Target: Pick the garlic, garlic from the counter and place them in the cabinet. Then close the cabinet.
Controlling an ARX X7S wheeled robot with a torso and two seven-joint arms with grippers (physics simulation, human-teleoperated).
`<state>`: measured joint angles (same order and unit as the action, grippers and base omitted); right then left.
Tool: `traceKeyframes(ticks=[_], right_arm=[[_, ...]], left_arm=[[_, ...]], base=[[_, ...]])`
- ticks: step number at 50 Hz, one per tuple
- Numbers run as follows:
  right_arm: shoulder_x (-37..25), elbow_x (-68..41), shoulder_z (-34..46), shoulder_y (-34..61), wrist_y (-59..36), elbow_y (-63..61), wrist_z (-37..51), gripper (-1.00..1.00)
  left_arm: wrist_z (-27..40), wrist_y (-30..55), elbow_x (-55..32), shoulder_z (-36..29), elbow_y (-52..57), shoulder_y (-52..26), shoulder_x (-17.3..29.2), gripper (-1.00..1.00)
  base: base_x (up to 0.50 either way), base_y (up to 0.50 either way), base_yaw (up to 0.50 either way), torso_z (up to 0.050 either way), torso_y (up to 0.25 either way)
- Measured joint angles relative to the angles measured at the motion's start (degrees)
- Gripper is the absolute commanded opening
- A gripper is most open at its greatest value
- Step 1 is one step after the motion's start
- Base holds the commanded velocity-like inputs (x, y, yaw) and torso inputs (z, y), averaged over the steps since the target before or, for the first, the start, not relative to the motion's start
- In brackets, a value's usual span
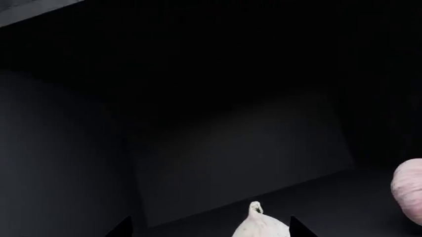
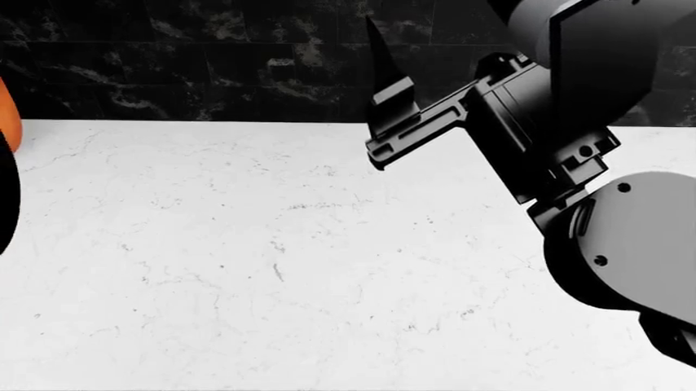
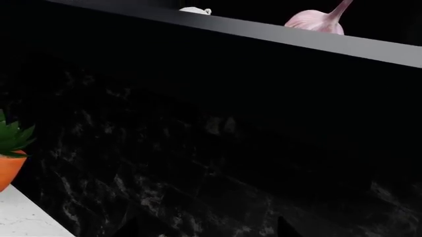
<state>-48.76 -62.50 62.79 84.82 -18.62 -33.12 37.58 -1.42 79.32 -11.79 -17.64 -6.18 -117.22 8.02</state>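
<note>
In the left wrist view I look into the dark cabinet [image 1: 237,158]. The white garlic [image 1: 262,226] stands stem up on the cabinet floor between the wide-apart fingertips of my left gripper [image 1: 211,229], close to one tip; the gripper is open. The pinkish garlic [image 1: 410,190] lies further along the same floor. From below, the right wrist view shows the white garlic [image 3: 195,10] and the pinkish garlic [image 3: 316,20] behind the cabinet's front edge [image 3: 264,33]. My right gripper [image 3: 205,228] is open and empty, raised before the black wall tiles. The counter [image 2: 272,261] carries no garlic.
An orange plant pot [image 3: 9,169] with green leaves stands on the counter [image 3: 23,222] at the left, and its edge [image 2: 6,106] shows in the head view. Black marbled wall tiles [image 2: 218,57] back the counter. My right arm [image 2: 533,130] reaches up at the right.
</note>
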Motion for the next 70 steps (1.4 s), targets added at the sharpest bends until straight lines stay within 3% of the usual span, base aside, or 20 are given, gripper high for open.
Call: traceKeyframes(ticks=[24, 45, 61, 70], right_arm=[[0.5, -0.1, -0.4, 0.8, -0.6, 0.5, -0.3, 1.0], [0.9, -0.2, -1.0, 1.9, -1.3, 1.2, -0.5, 1.0], [1.4, 0.6, -1.0, 1.9, -1.7, 2.4, -0.2, 1.0], [1.3, 1.0, -0.8, 1.6, -2.0, 2.6, -0.1, 1.0]], left_arm=[[5.0, 8.5, -3.4, 3.1, 21.7, 9.1, 2.9, 1.0], [27.3, 10.1, -29.7, 5.5, 29.1, 16.8, 9.0, 1.0], [36.1, 9.3, -40.0, 6.0, 31.8, 21.3, 11.4, 1.0], [48.6, 9.8, -53.8, 7.3, 38.8, 24.5, 14.8, 1.0]], base=[[0.0, 0.0, 0.0, 0.0, 0.0], [0.0, 0.0, 0.0, 0.0, 0.0], [0.0, 0.0, 0.0, 0.0, 0.0], [0.0, 0.0, 0.0, 0.0, 0.0]])
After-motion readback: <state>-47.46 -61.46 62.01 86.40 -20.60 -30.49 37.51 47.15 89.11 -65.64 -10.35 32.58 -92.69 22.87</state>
